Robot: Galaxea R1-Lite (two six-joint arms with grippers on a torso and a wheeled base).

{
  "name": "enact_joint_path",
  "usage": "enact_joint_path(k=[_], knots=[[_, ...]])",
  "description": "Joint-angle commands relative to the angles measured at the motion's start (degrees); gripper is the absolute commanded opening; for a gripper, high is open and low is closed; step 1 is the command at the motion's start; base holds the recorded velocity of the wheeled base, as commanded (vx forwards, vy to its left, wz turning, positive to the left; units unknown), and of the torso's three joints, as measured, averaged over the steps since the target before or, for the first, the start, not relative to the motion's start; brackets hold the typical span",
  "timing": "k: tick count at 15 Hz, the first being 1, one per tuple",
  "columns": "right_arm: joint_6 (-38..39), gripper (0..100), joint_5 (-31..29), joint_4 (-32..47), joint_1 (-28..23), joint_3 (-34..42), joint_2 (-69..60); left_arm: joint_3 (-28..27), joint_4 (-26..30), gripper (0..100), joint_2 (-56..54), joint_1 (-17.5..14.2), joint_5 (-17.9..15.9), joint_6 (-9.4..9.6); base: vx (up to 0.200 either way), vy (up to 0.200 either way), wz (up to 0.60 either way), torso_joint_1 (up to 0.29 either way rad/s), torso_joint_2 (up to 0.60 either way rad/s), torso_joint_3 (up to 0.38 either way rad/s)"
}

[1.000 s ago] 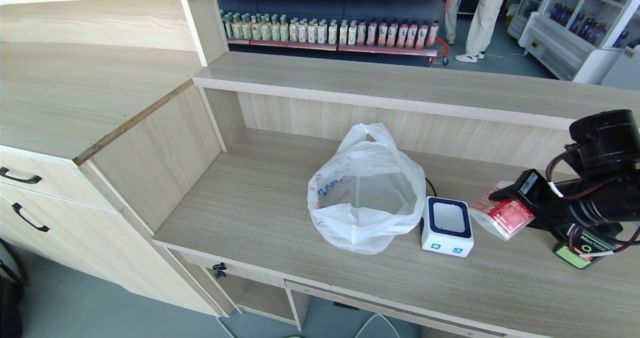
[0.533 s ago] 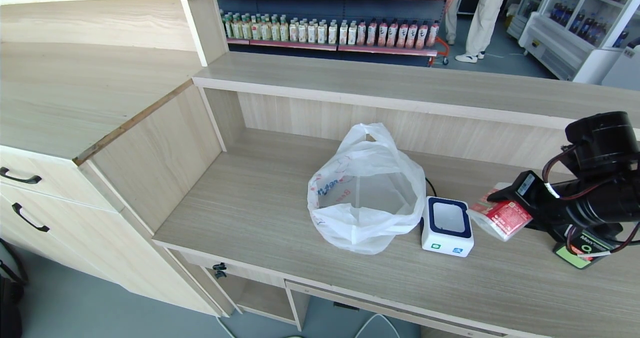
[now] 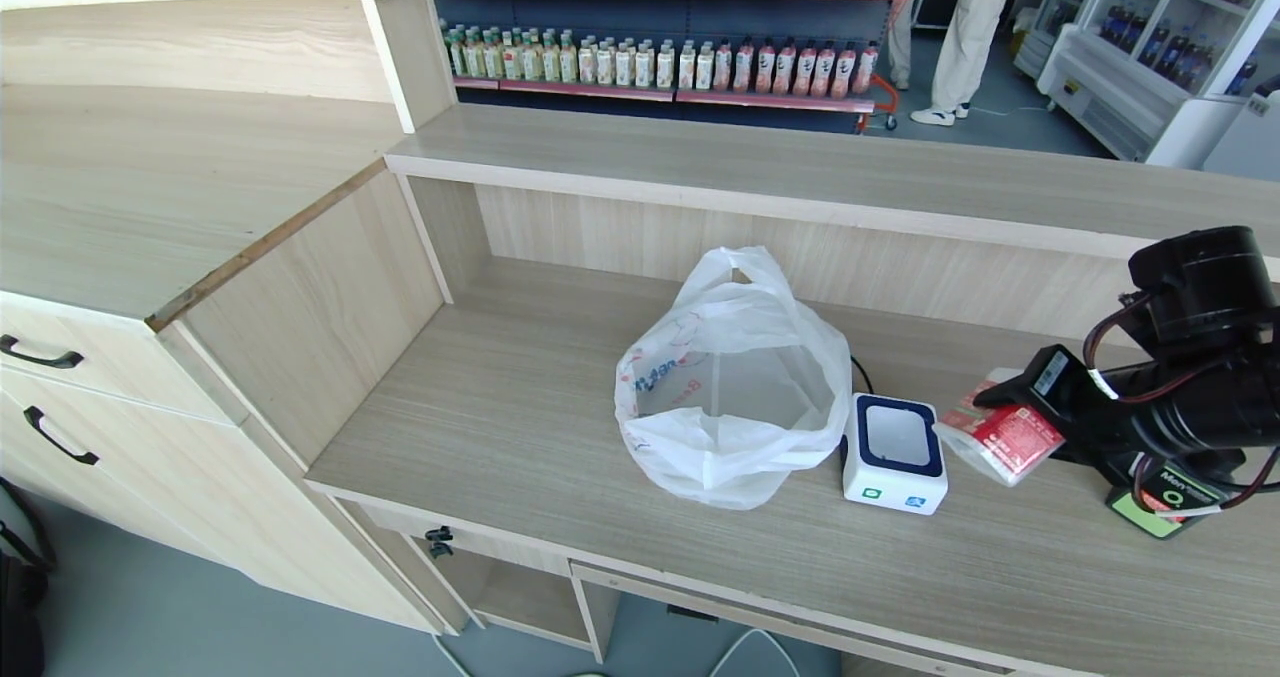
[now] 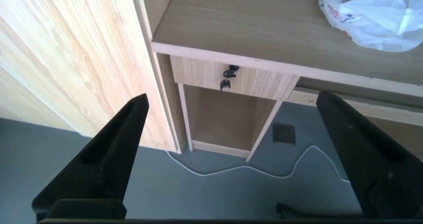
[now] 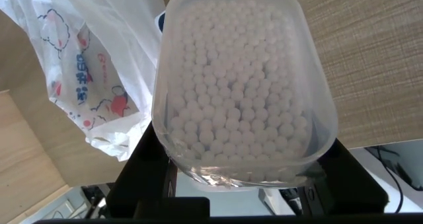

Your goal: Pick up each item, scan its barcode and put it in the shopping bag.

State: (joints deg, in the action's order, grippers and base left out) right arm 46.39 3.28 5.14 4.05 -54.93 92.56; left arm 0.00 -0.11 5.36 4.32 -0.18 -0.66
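Friend: What do you see from your head?

Me: A thin white plastic shopping bag (image 3: 735,387) sits open on the pale wooden counter (image 3: 520,407). Just beside it stands a small white box scanner with a dark blue top (image 3: 893,452). My right gripper (image 3: 1012,402) is on the scanner's right side. It is clamped on a clear plastic tub with a red label (image 3: 1005,435). The tub is up off the counter, tipped on its side, near the scanner. A flat green and black thing (image 3: 1160,502) lies on the counter by my right arm.

Friend: And from your left wrist?

Me: My left gripper (image 4: 231,102) hangs out past the counter's front edge, over the grey floor (image 4: 198,201). Its two black fingers (image 4: 99,164) are spread wide with nothing between them. The bag is up on the counter, well apart from them. A white cable (image 4: 218,171) lies on the floor.

Friend: And from your right wrist?

Me: The tub is full of little white balls (image 5: 241,92). My fingers squeeze it from both sides. The bag is behind it, close by.
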Motion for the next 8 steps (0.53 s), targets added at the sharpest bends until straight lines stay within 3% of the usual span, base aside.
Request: enact_joint_path(k=[1, 5, 8], knots=[[-0.2, 0, 0.1, 0.0, 0.0, -0.2, 0.0, 0.0, 0.0, 100, 0.1, 0.0, 0.0, -0.04, 0.0, 0.0, 0.0, 0.0, 0.0, 0.0], [-0.9, 0, -0.6, -0.4, 0.6, 0.3, -3.6, 0.0, -0.1, 100, 0.1, 0.0, 0.0, -0.04, 0.0, 0.0, 0.0, 0.0, 0.0, 0.0], [-22.7, 0, -1.5, -16.0, 1.3, 5.2, -17.5, 0.0, -0.1, 100, 0.1, 0.0, 0.0, -0.04, 0.0, 0.0, 0.0, 0.0, 0.0, 0.0]])
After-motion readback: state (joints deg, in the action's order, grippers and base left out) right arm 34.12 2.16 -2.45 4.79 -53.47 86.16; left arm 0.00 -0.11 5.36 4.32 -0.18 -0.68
